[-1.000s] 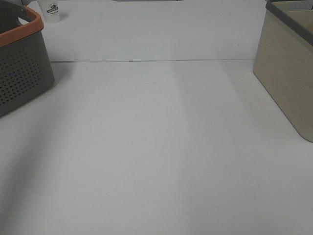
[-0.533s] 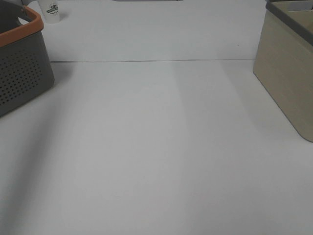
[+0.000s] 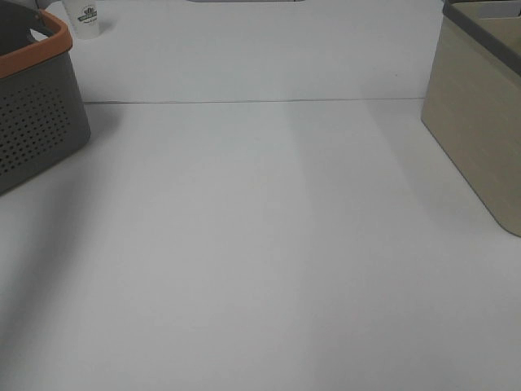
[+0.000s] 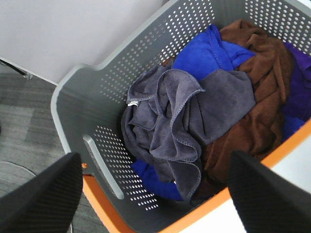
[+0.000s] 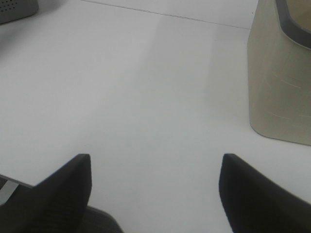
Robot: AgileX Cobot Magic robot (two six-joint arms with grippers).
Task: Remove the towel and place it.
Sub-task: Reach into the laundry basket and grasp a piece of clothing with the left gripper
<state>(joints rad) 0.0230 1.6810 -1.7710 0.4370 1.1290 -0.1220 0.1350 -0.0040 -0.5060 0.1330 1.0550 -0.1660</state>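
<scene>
Towel (image 4: 187, 116) heaped in grey basket (image 4: 146, 53), left wrist view only

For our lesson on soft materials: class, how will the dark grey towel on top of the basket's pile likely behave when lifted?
The towel lies in deep crumpled folds, so it will probably hang limp and unfold. It overlaps the brown cloth and blue cloth, so it may drag them.

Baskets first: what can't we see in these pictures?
Gray basket: high view's left edge cuts it; wall hides contents.
Beige bin: right edge cuts it; inside hidden.
Blue towel: left wrist view, mostly buried under the charcoal towel.
Cup label: too small to read.
</scene>
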